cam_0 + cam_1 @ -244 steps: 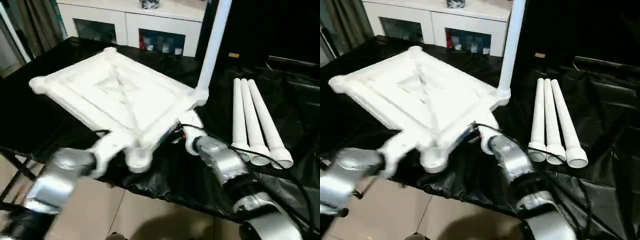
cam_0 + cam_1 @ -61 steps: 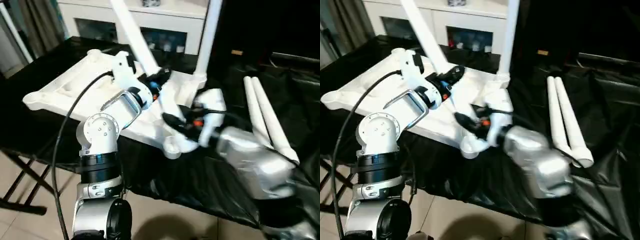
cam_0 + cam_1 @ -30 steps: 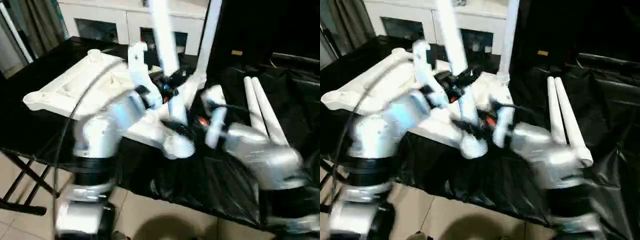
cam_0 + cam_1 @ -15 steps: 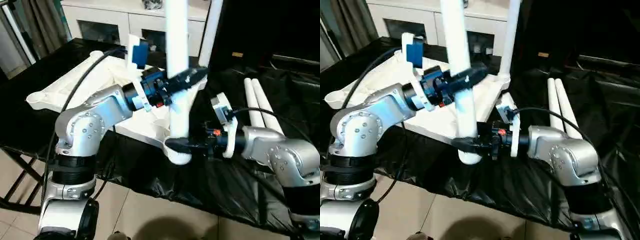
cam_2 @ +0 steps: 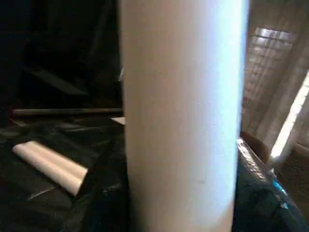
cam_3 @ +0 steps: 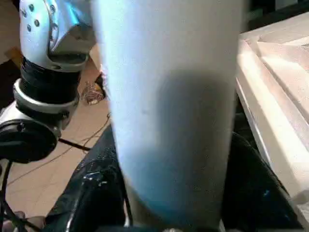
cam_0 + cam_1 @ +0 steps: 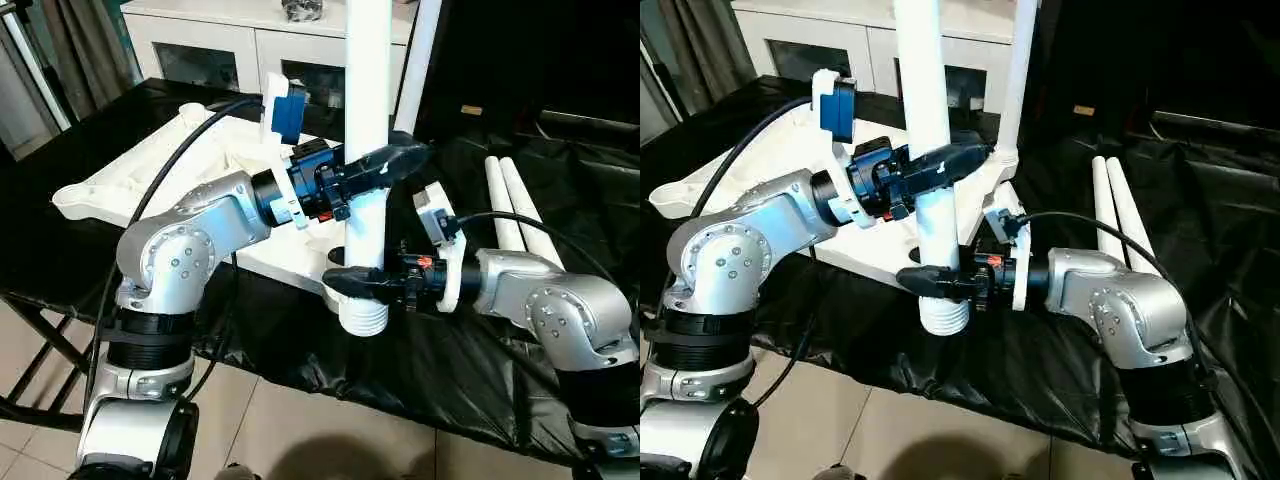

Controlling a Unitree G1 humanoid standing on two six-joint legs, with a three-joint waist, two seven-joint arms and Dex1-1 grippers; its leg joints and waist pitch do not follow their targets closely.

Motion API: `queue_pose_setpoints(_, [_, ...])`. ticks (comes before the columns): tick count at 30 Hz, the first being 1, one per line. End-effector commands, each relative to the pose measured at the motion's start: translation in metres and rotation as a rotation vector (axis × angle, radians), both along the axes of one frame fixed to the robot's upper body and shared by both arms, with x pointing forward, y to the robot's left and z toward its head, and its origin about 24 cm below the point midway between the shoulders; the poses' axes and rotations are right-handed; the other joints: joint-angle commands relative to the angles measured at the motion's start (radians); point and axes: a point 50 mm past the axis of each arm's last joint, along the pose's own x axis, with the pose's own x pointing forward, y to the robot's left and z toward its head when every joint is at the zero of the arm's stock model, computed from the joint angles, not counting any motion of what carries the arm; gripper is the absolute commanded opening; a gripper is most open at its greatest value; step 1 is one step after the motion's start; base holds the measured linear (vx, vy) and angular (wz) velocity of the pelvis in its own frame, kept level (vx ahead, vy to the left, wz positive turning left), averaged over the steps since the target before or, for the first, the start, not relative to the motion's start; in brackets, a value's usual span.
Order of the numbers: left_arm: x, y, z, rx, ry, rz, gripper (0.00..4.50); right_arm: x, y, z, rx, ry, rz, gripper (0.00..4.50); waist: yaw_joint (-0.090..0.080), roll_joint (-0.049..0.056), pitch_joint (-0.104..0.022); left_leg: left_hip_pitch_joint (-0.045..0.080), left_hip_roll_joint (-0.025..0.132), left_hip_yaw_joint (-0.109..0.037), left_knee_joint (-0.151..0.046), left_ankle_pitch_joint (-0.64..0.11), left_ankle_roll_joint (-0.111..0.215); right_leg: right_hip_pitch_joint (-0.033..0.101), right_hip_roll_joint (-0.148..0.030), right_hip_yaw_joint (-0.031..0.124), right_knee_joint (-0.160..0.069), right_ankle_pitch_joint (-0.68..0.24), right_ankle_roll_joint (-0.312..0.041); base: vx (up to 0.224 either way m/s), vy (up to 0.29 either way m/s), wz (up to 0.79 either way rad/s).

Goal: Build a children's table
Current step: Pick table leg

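White tubular leg [image 7: 366, 120], upright, ribbed-ended

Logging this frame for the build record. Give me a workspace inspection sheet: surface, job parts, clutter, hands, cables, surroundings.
Surface: large table draped in black sheeting, creased.
Job's things: white table top lying underside up; one fitted leg standing in its right corner socket; a second leg held upright at the near corner; two spare legs lying side by side on the drape.
Clutter: nothing seen.
Hands: left hand closed on the held leg higher up; right hand closed on it near its ribbed bottom end.
Cables: black cable looping along the left arm, another over the right forearm.
Surroundings: white cabinet with glass doors behind; tiled floor.
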Motion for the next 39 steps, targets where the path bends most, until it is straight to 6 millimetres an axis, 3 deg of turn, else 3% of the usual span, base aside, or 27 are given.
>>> queue_pose_setpoints(1, [0.002,-0.001,-0.003,0.038,-0.008,0.072,2.61,0.002,-0.001,0.004,0.013,-0.026,-0.048,2.0,0.001,-0.011,-0.069,0.003,-0.054,0.045,-0.065,-0.205,-0.01,0.064,0.034,-0.019,-0.064,-0.258,-0.169,0.0,0.0,0.0])
queue_pose_setpoints(4, [0.009,-0.005,-0.013,0.131,0.037,0.242,2.8,0.003,0.003,0.006,0.014,-0.058,-0.098,1.93,0.001,-0.009,-0.07,0.003,-0.051,0.044,-0.065,-0.198,-0.014,0.065,0.035,-0.019,-0.064,-0.242,-0.16,0.0,0.0,0.0])
queue_pose_setpoints(7, [0.01,-0.009,-0.017,0.132,0.066,0.304,2.83,0.004,0.006,0.009,0.023,-0.067,-0.118,1.91,0.001,-0.011,-0.071,0.001,-0.051,0.045,-0.064,-0.188,-0.013,0.066,0.034,-0.018,-0.064,-0.233,-0.161,0.0,0.0,0.0])
queue_pose_setpoints(8, [0.01,-0.014,-0.019,0.12,0.089,0.36,2.54,0.005,0.008,0.009,0.021,-0.074,-0.134,1.91,0.0,-0.013,-0.07,-0.001,-0.051,0.045,-0.064,-0.193,-0.013,0.066,0.034,-0.018,-0.065,-0.24,-0.16,0.0,0.0,0.0])
queue_pose_setpoints(10, [0.011,-0.016,-0.017,0.089,0.091,0.386,2.48,0.006,0.009,0.008,0.006,-0.08,-0.144,1.91,0.002,-0.013,-0.071,0.0,-0.053,0.045,-0.063,-0.193,-0.011,0.065,0.035,-0.019,-0.068,-0.249,-0.152,0.0,0.0,0.0])
queue_pose_setpoints(13, [0.009,-0.019,-0.01,0.027,0.068,0.378,2.22,0.006,0.01,0.006,-0.007,-0.084,-0.153,1.91,0.002,-0.015,-0.07,-0.002,-0.054,0.045,-0.063,-0.202,-0.004,0.063,0.035,-0.02,-0.073,-0.276,-0.138,0.0,0.0,0.0])
queue_pose_setpoints(14, [0.009,-0.019,-0.009,0.024,0.069,0.377,2.22,0.006,0.01,0.006,-0.008,-0.084,-0.154,1.91,0.0,-0.023,-0.069,-0.003,-0.054,0.046,-0.063,-0.203,-0.003,0.063,0.036,-0.02,-0.074,-0.279,-0.136,0.0,0.0,0.0])
queue_pose_setpoints(19, [0.005,-0.021,-0.006,0.002,0.066,0.339,1.87,0.007,0.01,0.006,-0.038,-0.098,-0.174,1.91,0.0,-0.015,-0.068,-0.001,-0.054,0.045,-0.063,-0.209,-0.003,0.061,0.036,-0.019,-0.072,-0.278,-0.138,0.0,0.0,0.0])
queue_pose_setpoints(21, [0.004,-0.021,-0.007,0.002,0.065,0.336,1.86,0.007,0.01,0.006,-0.043,-0.101,-0.177,1.91,0.0,-0.015,-0.067,0.0,-0.054,0.045,-0.064,-0.216,-0.004,0.061,0.036,-0.02,-0.073,-0.285,-0.136,0.0,0.0,0.0])
queue_pose_setpoints(23, [0.003,-0.021,-0.008,0.005,0.055,0.319,1.84,0.009,0.008,0.005,-0.058,-0.075,-0.178,2.47,0.0,-0.012,-0.068,0.0,-0.054,0.045,-0.064,-0.216,-0.005,0.061,0.036,-0.019,-0.073,-0.283,-0.135,0.0,0.0,0.0])
queue_pose_setpoints(25, [0.003,-0.022,-0.008,0.01,0.047,0.308,1.84,0.01,0.005,0.004,-0.072,-0.06,-0.17,2.63,0.0,-0.013,-0.068,0.001,-0.053,0.043,-0.065,-0.215,-0.006,0.062,0.037,-0.02,-0.072,-0.278,-0.136,0.0,0.0,0.0])
queue_pose_setpoints(32, [0.002,-0.022,-0.006,0.029,0.009,0.252,1.83,0.01,-0.012,0.004,-0.138,0.001,-0.098,2.75,0.003,-0.016,-0.069,0.0,-0.053,0.045,-0.062,-0.201,0.006,0.065,0.036,-0.019,-0.069,-0.246,-0.15,0.0,0.0,0.0])
queue_pose_setpoints(39, [-0.003,-0.023,-0.002,0.007,-0.025,0.206,1.83,0.015,-0.014,0.002,-0.131,0.05,-0.098,2.75,0.001,-0.022,-0.069,-0.001,-0.053,0.048,-0.06,-0.193,0.01,0.064,0.035,-0.018,-0.068,-0.254,-0.166,0.0,0.0,0.0])
